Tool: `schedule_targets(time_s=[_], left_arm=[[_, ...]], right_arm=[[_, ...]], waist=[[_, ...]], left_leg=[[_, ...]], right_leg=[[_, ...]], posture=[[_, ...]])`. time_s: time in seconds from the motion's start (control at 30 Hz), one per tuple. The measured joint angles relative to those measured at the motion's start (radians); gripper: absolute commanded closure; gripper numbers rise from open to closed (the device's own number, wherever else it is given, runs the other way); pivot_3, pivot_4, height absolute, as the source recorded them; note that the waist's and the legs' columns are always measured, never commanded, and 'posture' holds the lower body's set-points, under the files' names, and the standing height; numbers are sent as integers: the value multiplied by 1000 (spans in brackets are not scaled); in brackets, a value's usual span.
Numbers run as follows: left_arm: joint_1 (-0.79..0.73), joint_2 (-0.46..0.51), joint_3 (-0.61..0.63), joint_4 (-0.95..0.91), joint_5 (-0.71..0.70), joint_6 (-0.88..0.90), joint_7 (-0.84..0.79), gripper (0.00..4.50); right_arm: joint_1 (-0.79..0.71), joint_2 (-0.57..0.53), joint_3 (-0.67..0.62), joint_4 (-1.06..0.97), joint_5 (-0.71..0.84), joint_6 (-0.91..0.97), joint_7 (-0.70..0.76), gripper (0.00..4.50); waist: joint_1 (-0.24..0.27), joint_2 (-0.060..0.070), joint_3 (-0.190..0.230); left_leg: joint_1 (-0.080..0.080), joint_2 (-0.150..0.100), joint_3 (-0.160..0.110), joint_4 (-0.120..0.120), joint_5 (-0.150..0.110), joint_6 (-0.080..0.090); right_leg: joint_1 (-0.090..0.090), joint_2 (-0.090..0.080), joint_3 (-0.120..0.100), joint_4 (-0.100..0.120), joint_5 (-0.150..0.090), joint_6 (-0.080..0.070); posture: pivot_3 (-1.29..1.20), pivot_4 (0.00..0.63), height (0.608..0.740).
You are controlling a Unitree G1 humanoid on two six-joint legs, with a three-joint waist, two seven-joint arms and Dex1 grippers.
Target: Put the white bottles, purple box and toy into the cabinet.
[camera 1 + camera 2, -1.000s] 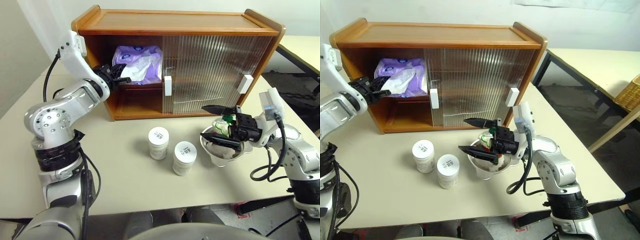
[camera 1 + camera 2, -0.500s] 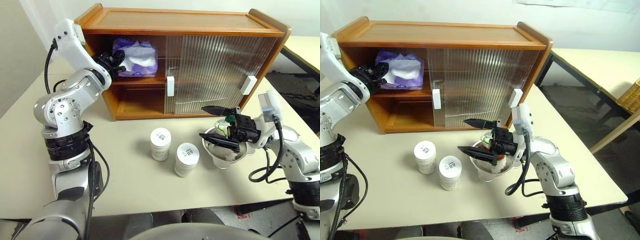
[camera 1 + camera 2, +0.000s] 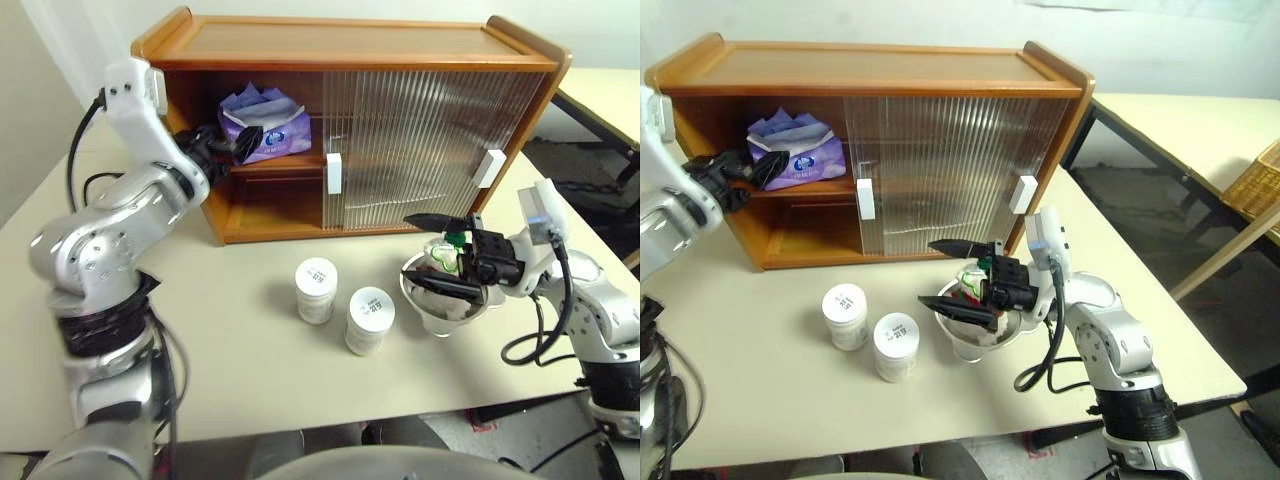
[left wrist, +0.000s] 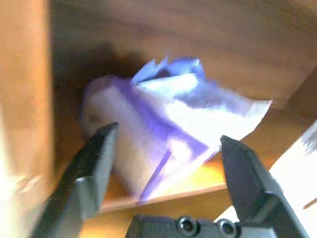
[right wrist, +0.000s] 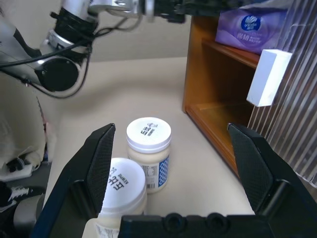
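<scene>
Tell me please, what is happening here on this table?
A robot is putting things into the cabinet. The purple box lies on its upper shelf, with the open left gripper beside it. Two white bottles stand on the table, and the open right gripper hovers at a white bowl.

The cabinet (image 3: 350, 120) stands at the back of the tabletop (image 3: 250, 370). The purple box (image 3: 266, 125) sits on its top shelf, at the left side. The left gripper (image 3: 232, 148) is just in front of the box, jaws wide, not touching it. The two white bottles (image 3: 341, 304) stand side by side in front of the cabinet. To their right is a bowl (image 3: 440, 312) with the toy (image 3: 448, 255) in it. The right gripper (image 3: 437, 254) is over the bowl.
</scene>
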Motion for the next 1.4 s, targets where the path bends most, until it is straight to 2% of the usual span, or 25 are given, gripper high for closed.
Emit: schedule_targets(time_s=[0.23, 0.3, 0.37, 0.5, 0.57, 0.6, 0.8, 0.97, 1.4], left_arm=[[158, 48, 57, -23, 57, -195, -180, 3920], [211, 83, 45, -24, 86, -266, -268, 4479], [234, 88, 21, -22, 116, -322, -326, 4479], [225, 70, -42, 0, 178, -400, -368, 4479], [199, 48, -78, 29, 211, -433, -378, 4479], [175, 27, -102, 48, 230, -453, -383, 4479], [57, -55, -206, 177, 338, -530, -375, 4479], [7, -76, -275, 297, 443, -603, -390, 4479], [-65, -147, -283, 441, 605, -682, -326, 4479]], right_arm=[[-11, 0, 3, 26, 0, 0, 22, 0], [-12, 0, 4, 27, -1, 0, 24, 0], [-12, 1, 4, 28, -1, 0, 26, 0], [-15, 6, 5, 27, -2, 0, 24, 0], [-13, 9, 5, 24, -2, 0, 17, 0], [-11, 13, 6, 21, -2, 0, 9, 0], [14, 38, 11, -17, -2, 5, -36, 0], [14, 47, 23, -33, -2, 11, -60, 0], [13, 55, 38, -41, -2, 11, -78, 0]], waist=[[13, 0, 0], [17, 0, 0], [23, 0, 0], [29, 0, 0], [29, 0, 0], [30, 0, 0], [23, 0, 0], [14, 1, 0], [1, 1, 0]], left_leg=[[2, 0, -2, 1, -2, 3], [3, 0, -3, 1, -2, 3], [2, 0, -4, 1, -2, 4], [1, 0, -4, 2, -4, 6], [-1, 0, -4, 2, -3, 6], [-1, 0, -4, 2, -3, 6], [-1, 0, -4, 3, -3, 7], [-1, 0, -4, 3, -3, 7], [-2, 0, -4, 3, 0, 3]], right_leg=[[-1, 0, -1, 0, 1, -3], [-2, 0, -2, 0, -1, -6], [-3, 0, -2, 0, -4, -14], [-2, 0, -3, 1, -3, -15], [0, 0, -3, 1, -1, -13], [0, 0, -3, 1, 3, -7], [0, 0, -3, 1, 5, -7], [-1, 0, -3, 0, 6, -4], [0, 0, -2, 0, 3, 0]], posture=[[-41, 0, 740], [-47, 0, 740], [-48, 0, 740], [-58, 0, 740], [-71, 0, 740], [-71, 0, 740], [-89, 0, 740], [-96, 0, 740], [-103, 0, 740]])
